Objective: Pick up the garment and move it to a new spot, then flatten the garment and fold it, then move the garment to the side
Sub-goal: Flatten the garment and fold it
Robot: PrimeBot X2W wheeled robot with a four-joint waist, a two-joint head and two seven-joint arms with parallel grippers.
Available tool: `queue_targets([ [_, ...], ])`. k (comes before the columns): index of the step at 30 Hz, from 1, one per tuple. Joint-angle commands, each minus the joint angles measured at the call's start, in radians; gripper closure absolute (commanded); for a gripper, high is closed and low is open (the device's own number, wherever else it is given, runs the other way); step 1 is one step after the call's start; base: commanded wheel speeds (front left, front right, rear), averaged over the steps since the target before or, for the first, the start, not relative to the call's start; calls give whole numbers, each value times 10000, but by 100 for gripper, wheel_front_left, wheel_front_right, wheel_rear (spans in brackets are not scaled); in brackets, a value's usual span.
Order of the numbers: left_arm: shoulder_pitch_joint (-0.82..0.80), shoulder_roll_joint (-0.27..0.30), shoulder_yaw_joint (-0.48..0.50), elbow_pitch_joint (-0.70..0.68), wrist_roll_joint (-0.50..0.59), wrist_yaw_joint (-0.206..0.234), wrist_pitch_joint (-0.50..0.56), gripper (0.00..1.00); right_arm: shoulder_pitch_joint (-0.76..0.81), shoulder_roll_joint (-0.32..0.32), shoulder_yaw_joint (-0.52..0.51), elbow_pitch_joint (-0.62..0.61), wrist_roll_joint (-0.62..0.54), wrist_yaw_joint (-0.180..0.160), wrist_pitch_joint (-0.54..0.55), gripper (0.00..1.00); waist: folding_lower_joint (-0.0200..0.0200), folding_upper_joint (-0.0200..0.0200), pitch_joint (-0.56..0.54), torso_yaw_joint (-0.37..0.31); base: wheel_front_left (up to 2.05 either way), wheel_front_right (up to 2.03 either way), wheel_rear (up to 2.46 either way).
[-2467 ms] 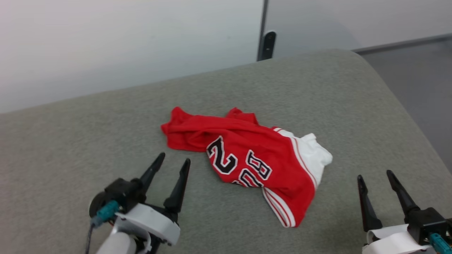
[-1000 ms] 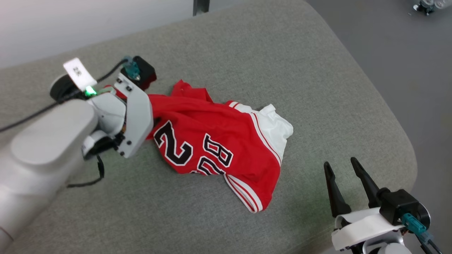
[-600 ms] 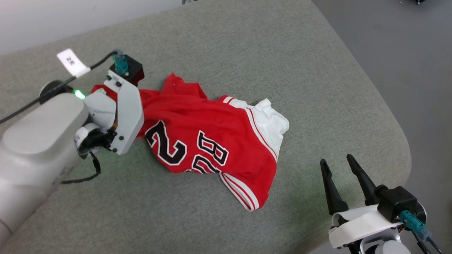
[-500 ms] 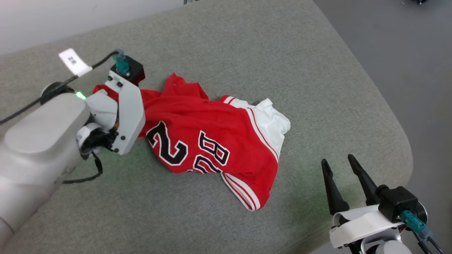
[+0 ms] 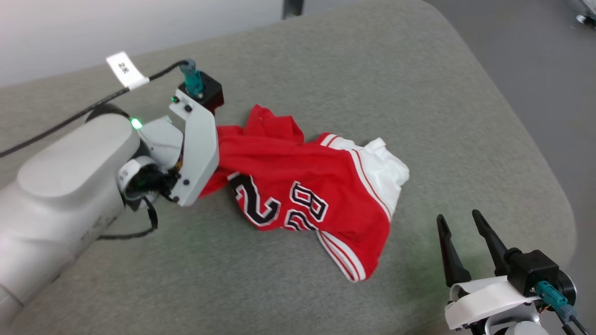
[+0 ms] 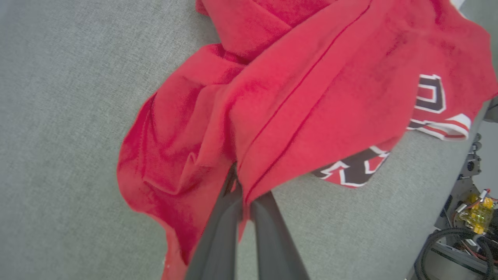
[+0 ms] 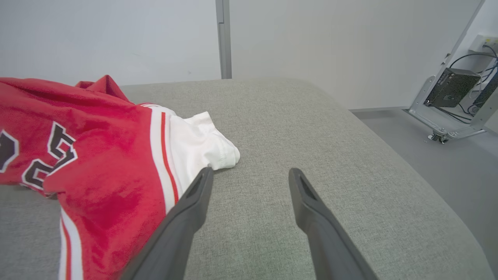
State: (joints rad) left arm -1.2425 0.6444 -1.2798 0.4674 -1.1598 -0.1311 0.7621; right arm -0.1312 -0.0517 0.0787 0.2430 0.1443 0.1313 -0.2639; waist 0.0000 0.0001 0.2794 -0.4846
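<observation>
We had our left gripper (image 6: 239, 186) clamped on a red fold of the crumpled garment (image 5: 316, 186) mid-frame on the grey table (image 5: 372, 83), our right gripper (image 5: 457, 215) apart at lower right, so we judged moving, flattening and folding all remained.

**Red jersey pinched in dark fingers**

The left gripper (image 6: 242, 192) has its two dark fingers pressed together on a fold of the garment (image 6: 311, 89), with red cloth bunched around their tips. The rest lies crumpled across the grey cushion (image 6: 58, 97). Black, white-edged lettering (image 6: 352, 171) peeks out underneath, near the striped trim (image 6: 439, 126). Cables (image 6: 439, 249) sit past the cushion's edge.
</observation>
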Motion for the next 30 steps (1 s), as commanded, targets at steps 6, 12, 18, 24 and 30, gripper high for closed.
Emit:
queue_targets([
  [6,596,627,25,-1503,-495,346,626,100,161,24,-284,94,-321,-10,-10,0,0,-1,-504,1084,0,0,0],
  [12,1456,1471,11,-3236,-889,1127,1009,100,61,22,-432,162,-500,-10,-10,0,0,-1,-599,1587,0,0,0],
  [18,2599,2373,-8,-4634,-1228,2047,1809,100,-42,-12,-466,245,-505,-10,-10,0,0,-1,-617,1831,0,0,0],
  [24,3643,2905,-21,-5264,-1264,2482,2138,100,-131,-15,-441,290,-497,-10,-10,0,0,-1,-592,1857,0,0,0],
  [30,4382,2822,-32,-4847,-1302,2622,1835,100,-180,-10,-406,337,-433,-10,-10,0,0,-1,-519,1783,0,0,0],
])
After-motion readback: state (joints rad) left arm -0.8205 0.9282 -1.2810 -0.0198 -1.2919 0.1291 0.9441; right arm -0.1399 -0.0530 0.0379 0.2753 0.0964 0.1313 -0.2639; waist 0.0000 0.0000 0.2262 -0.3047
